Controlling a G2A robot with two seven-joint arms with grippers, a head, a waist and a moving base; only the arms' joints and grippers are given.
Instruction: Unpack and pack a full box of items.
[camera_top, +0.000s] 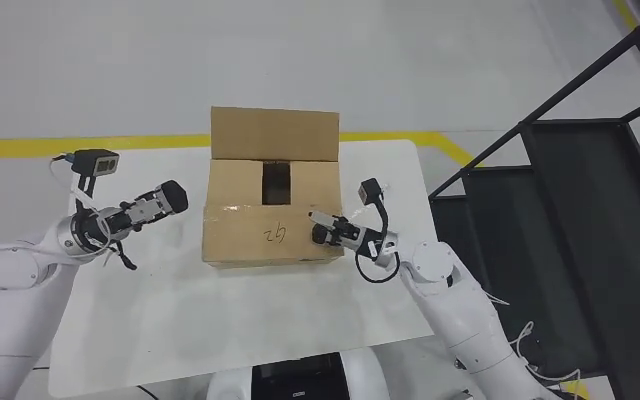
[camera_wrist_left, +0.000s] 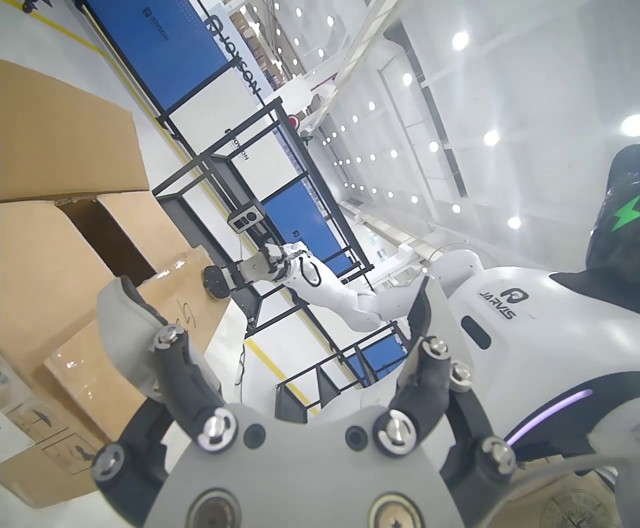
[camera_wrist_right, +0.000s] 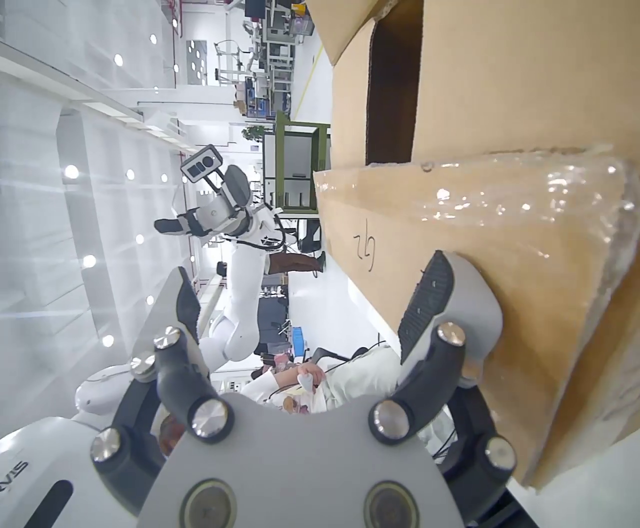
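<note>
The rectangular brown cardboard box (camera_top: 270, 215) is seated mid-table (camera_top: 150, 300), with glossy tape on its front flap. The left gripper (camera_top: 178, 196) is held spread and empty beside it. The right gripper (camera_top: 318, 227), likewise spread and empty, is at its front corner.

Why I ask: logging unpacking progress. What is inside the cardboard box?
Between the folded flaps of the box only a dark gap shows; no items can be made out. The flaps cover the rest.

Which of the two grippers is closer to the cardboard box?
The right gripper, at a near corner of the cardboard box; the left gripper hangs apart from it.
</note>
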